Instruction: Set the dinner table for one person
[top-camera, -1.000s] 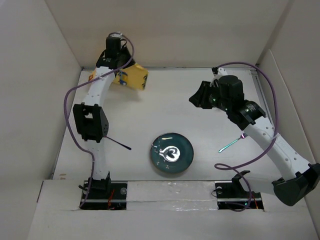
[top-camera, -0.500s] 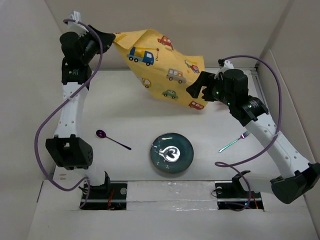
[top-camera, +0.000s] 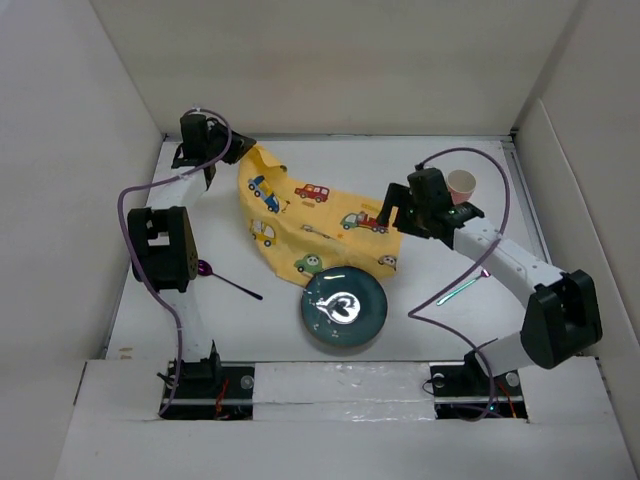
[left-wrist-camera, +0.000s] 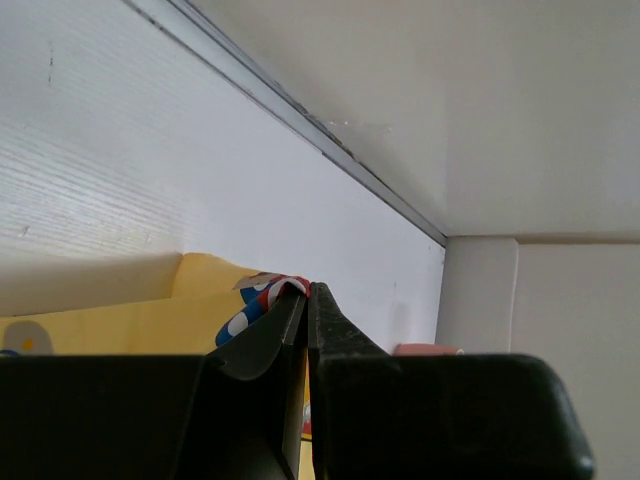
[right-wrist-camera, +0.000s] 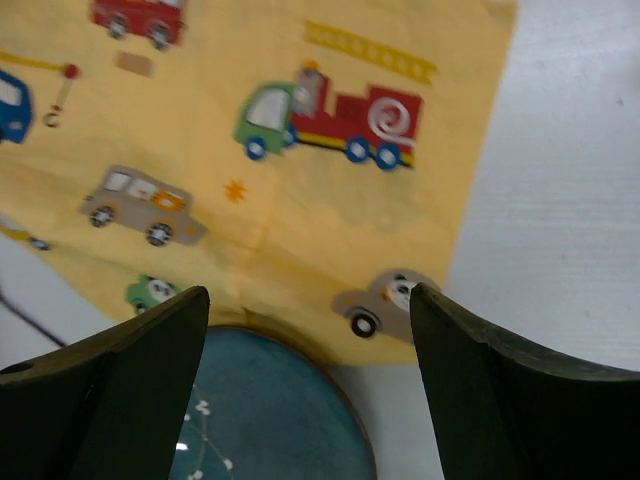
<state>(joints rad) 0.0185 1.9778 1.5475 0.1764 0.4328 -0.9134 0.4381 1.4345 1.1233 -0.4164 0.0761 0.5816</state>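
Note:
The yellow car-print placemat (top-camera: 310, 215) lies spread on the white dinner table (top-camera: 340, 165), its near edge touching or overlapping the rim of the teal plate (top-camera: 345, 307). My left gripper (top-camera: 218, 160) is shut on the placemat's far-left corner, which shows pinched between the jaws in the left wrist view (left-wrist-camera: 270, 292). My right gripper (top-camera: 395, 215) is open and empty just above the placemat's right edge. In the right wrist view the placemat (right-wrist-camera: 300, 130) and plate (right-wrist-camera: 270, 420) lie below the spread fingers (right-wrist-camera: 470, 380).
A purple spoon (top-camera: 228, 279) lies left of the plate. A teal-handled fork (top-camera: 462, 287) lies to its right. A pink cup (top-camera: 461, 185) stands behind the right arm. White walls enclose the table on three sides.
The placemat went from folded at the back left, to stretched in the air from my left gripper, to lying on the table. My right gripper has not taken hold of it.

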